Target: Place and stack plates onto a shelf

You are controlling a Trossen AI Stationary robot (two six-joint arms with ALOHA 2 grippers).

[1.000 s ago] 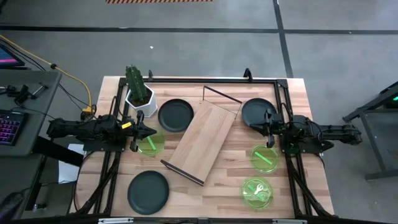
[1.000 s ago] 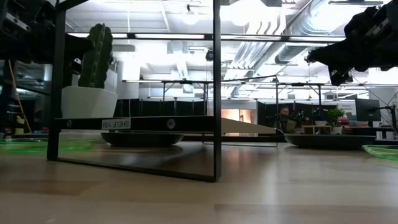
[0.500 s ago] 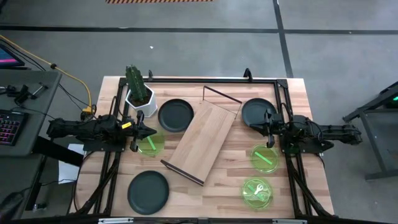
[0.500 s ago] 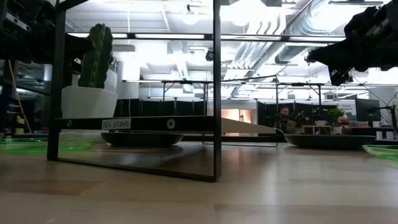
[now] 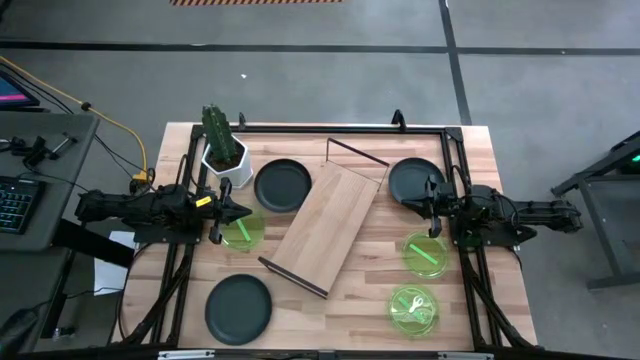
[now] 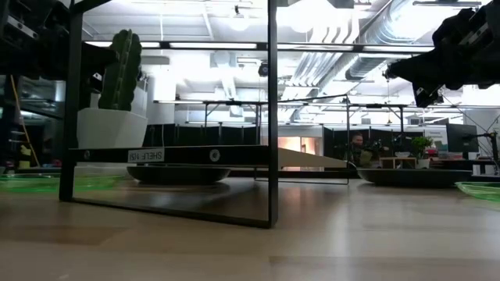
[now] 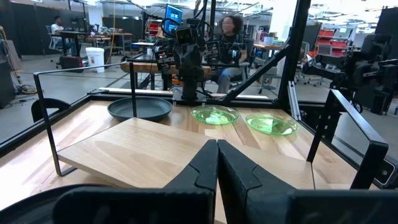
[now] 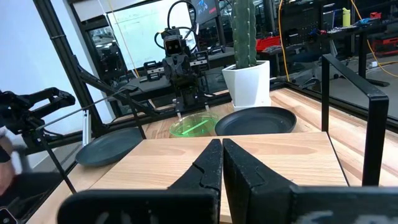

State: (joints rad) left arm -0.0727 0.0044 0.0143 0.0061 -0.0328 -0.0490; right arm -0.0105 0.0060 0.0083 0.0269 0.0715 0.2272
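Shelf (image 5: 329, 226): centre table, long axis diagonal, bare. Left gripper (image 5: 240, 211): closed, empty, well above green plate (image 5: 243, 232). Right gripper (image 5: 428, 212): closed, empty, between black plate (image 5: 413, 180) and green plate (image 5: 429, 254). Either arm equally near shelf.

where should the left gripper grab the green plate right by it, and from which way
Probably by the rim, coming down from above. The green plate lies flat on the tabletop as a shallow disc, so only its thin raised edge offers a hold. The side nearest the left gripper looks best: the white cactus pot stands on the far side, and the shelf stands on its inner side.
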